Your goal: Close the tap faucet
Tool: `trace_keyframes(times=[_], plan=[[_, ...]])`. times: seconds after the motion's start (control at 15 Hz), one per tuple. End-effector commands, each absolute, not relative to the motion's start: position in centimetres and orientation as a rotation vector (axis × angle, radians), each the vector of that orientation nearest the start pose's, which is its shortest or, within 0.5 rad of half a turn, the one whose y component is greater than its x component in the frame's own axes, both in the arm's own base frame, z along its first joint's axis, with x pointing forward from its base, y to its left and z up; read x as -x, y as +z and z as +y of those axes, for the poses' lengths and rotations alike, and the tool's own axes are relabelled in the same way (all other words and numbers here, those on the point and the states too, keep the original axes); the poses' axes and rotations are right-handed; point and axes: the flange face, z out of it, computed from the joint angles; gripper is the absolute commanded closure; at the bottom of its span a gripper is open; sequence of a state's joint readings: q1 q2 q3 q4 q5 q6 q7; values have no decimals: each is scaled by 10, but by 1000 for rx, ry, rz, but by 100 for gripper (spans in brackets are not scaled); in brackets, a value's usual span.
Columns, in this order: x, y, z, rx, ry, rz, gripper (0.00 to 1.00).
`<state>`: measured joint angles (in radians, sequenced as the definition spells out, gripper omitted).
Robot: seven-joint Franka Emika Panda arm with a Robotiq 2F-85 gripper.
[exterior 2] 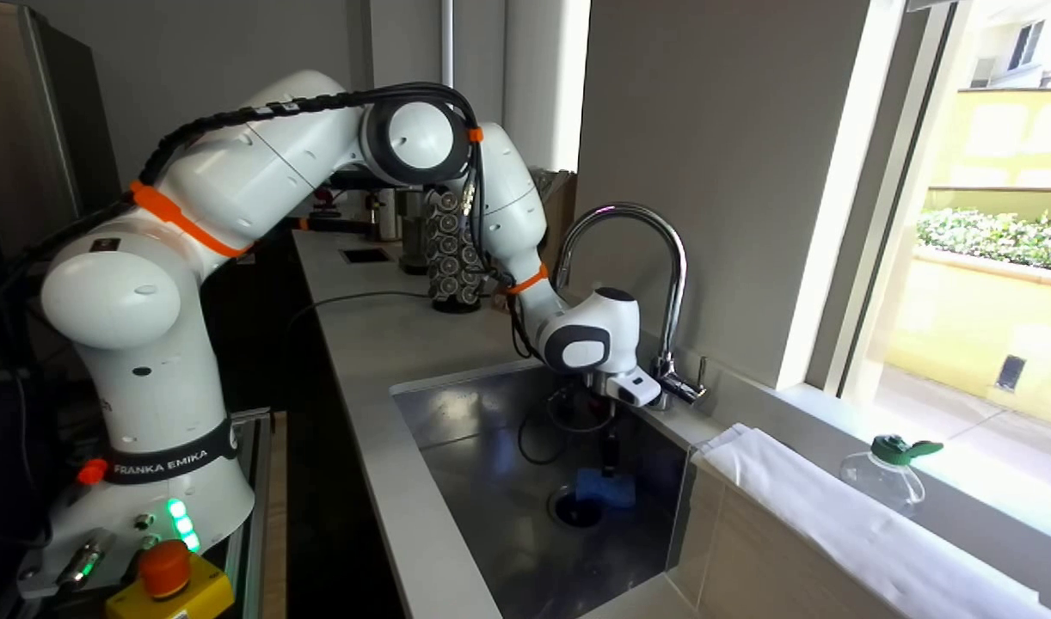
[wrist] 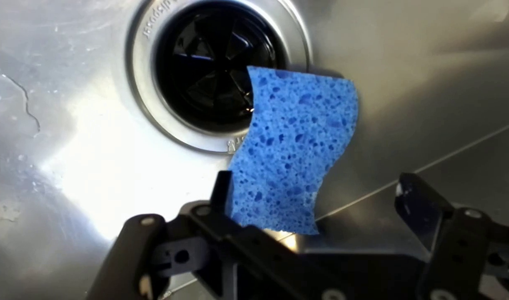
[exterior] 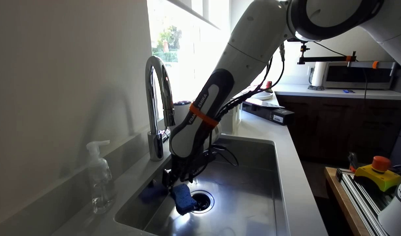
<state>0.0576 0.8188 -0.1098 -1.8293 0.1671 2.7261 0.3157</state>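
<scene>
The tap faucet is a tall chrome gooseneck behind the sink, in both exterior views [exterior: 152, 98] [exterior 2: 677, 266]. Its small side lever [exterior 2: 685, 387] points out from the base in an exterior view. No water stream shows under the spout. My gripper [wrist: 315, 187] is open and points down into the sink, below the faucet and apart from it. It shows dark and small in both exterior views [exterior: 179, 178] [exterior 2: 610, 456]. A blue sponge [wrist: 296, 141] lies beneath the fingers, close by one fingertip; whether they touch is unclear. The faucet is out of the wrist view.
The steel sink [exterior: 249, 203] has a drain [wrist: 217, 66] partly covered by the sponge. A clear soap bottle [exterior: 100, 183] stands on the counter near the faucet. A white cloth [exterior 2: 852, 516] lies at the sink's side. The forearm [exterior: 200, 114] passes close to the faucet.
</scene>
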Motion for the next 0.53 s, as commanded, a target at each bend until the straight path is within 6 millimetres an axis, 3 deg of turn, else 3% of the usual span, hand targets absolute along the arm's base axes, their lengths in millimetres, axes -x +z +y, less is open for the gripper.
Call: trace_keyframes(times=[0.0, 0.47], plan=[[-624, 95, -39, 3071, -172, 644, 0], [-602, 106, -57, 3083, -210, 566, 0]])
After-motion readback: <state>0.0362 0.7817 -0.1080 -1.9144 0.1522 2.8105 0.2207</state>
